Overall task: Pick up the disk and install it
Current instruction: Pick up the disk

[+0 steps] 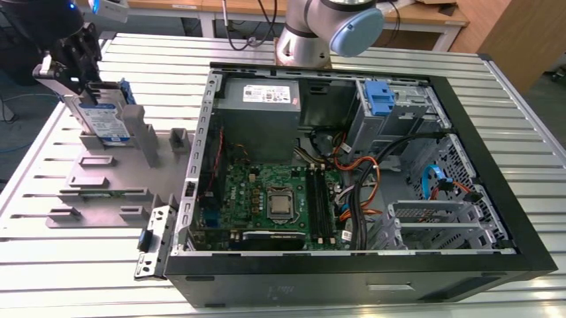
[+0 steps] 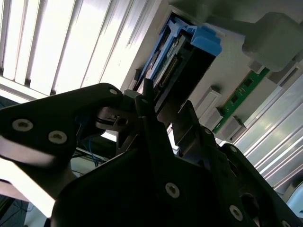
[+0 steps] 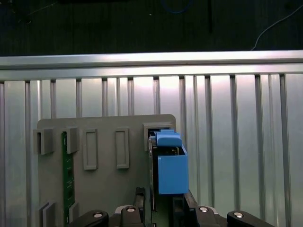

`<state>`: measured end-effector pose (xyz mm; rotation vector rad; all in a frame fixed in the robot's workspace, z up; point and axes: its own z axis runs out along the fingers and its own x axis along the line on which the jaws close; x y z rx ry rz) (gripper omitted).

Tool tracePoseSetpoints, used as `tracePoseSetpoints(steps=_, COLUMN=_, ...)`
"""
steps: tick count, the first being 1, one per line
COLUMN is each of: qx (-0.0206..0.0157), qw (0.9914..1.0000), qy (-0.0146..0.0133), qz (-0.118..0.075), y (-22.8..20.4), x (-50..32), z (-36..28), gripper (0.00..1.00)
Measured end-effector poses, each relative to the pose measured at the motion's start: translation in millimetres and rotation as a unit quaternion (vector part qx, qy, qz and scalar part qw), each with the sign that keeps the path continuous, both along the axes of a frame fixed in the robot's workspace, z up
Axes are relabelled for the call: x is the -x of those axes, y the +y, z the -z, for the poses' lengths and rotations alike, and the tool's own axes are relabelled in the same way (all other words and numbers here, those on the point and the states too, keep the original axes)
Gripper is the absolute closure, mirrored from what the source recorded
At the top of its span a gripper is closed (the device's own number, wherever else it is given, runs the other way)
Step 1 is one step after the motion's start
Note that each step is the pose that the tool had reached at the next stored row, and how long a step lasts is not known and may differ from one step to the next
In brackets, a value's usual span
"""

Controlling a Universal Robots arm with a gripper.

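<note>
Slatted aluminium table carrying an open computer case toward the exterior view's right and a grey fixture plate toward its left; the arm's base stands behind the case. Inside the case, from larger to smaller: a green mainboard, a grey power-supply box and a tall blue clip on a metal cage. The black gripper hangs over the far end of the fixture plate. Its jaws are drawn in to a narrow gap and clamp the disk by its two broad faces; in both wrist views one finger lies on each side of the drive, pressed against it. The disk is a flat silver drive with a white-and-blue label, edged by a blue plastic carrier, and it stands upright on its narrow edge. It lies between the jaws and reaches beyond the fingertips toward the plate, with the carrier's blue end block farthest from the gripper. Its lower edge meets the upright posts of a holder on the plate; whether it is seated in the slot or just clear of it cannot be told. A green circuit strip lies in another slot of the same plate, well apart from the disk.
</note>
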<state>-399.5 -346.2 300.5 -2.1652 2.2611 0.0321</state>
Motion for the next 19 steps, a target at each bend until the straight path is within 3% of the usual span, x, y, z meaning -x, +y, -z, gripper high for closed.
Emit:
tracePoseSetpoints(steps=4, qx=-0.0002, qw=1.00000, qy=0.0001, qz=0.000, y=0.1, x=0.0, z=0.2, gripper=0.58)
tracePoseSetpoints(steps=11, qx=-0.0099, qw=0.99995, qy=0.0000, qz=0.000, y=0.1, x=0.0, z=1.1, gripper=0.58)
tracePoseSetpoints(steps=19, qx=-0.0102, qw=0.99995, qy=0.0000, qz=0.000, y=0.5, x=-0.8, z=1.5, gripper=0.58)
